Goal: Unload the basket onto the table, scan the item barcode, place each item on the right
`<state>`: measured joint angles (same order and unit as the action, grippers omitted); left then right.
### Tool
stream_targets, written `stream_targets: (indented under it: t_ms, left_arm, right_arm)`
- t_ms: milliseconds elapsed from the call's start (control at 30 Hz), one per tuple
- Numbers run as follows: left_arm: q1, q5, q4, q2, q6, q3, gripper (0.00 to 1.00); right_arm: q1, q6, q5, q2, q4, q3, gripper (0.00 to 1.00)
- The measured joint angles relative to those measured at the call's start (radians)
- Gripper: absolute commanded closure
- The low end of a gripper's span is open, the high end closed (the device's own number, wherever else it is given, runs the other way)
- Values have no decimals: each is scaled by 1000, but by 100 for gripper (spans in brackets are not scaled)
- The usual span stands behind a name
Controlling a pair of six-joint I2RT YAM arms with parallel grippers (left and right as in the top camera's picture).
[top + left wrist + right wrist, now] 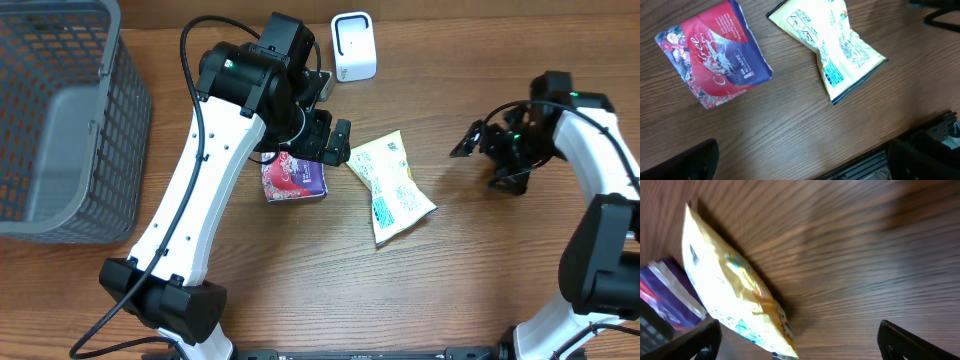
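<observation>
Two packets, one white scanner (pixel 353 46) and one grey basket (pixel 60 100) are on the counter (pixel 480 280). Both packets lie outside the basket. The yellow packet (pixel 392 187) lies flat near the centre, at three o'clock of the red packet (pixel 293 178). Its long axis runs from eleven to five o'clock. The left pincer (pixel 332 143) and the right pincer (pixel 484 160) both gape wide and hold nothing.

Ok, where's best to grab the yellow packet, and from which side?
Probably the packet across its creased middle, from above with the right claw: it lies flat, narrows there, and that open claw sits on its free side.
</observation>
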<state>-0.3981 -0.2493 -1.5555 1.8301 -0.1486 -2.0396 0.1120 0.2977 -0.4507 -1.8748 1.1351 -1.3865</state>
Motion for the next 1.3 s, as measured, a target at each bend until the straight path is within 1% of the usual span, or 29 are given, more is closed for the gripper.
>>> stream_targets:
  t_ms: [67, 267, 467, 500, 533, 600, 633, 667, 700, 733, 767, 800, 833, 900, 967, 1033, 1100, 1300]
  left_arm:
    - [0, 0, 0, 0, 0, 0, 0]
    - [0, 0, 0, 0, 0, 0, 0]
    - [0, 0, 0, 0, 0, 0, 0]
    - [0, 0, 0, 0, 0, 0, 0]
    - [0, 0, 0, 0, 0, 0, 0]
    - [0, 0, 0, 0, 0, 0, 0]
    - [0, 0, 0, 0, 0, 0, 0]
    - [0, 0, 0, 0, 0, 0, 0]
    - [0, 0, 0, 0, 0, 0, 0]
    - [0, 0, 0, 0, 0, 0, 0]
    - [0, 0, 0, 0, 0, 0, 0]
    - [0, 0, 0, 0, 0, 0, 0]
    - [0, 0, 0, 0, 0, 0, 0]
    - [0, 0, 0, 0, 0, 0, 0]
    - [0, 0, 0, 0, 0, 0, 0]
    - [0, 0, 0, 0, 0, 0, 1]
    - [0, 0, 0, 0, 0, 0, 0]
    - [0, 0, 0, 0, 0, 0, 0]
  right_arm:
    - [-26, -7, -19, 0, -24, 30, 0]
    - [-112, -9, -127, 0, -173, 188, 0]
    - [-178, 69, -182, 0, -325, 295, 0]
    - [-188, 92, -191, 2, -347, 303, 2]
    - [-197, 106, -198, 5, -369, 310, 6]
    - [-217, 132, -205, 7, -409, 323, 22]
    - [-225, 142, -204, 7, -422, 330, 28]
    - [-232, 154, -203, 7, -431, 336, 37]
    - [-238, 166, -202, 7, -442, 344, 49]
    - [-244, 172, -200, 7, -454, 349, 65]
    - [-245, 181, -198, 7, -462, 352, 79]
    - [-246, 187, -192, 7, -470, 352, 90]
    - [-246, 195, -187, 7, -474, 352, 96]
    - [-245, 200, -161, 7, -462, 348, 96]
    - [-245, 200, -125, 7, -414, 331, 96]
    - [-244, 190, -63, 6, -317, 286, 96]
    - [-243, 179, 15, 5, -205, 219, 96]
    - [-247, 166, 314, -2, 140, -93, 96]
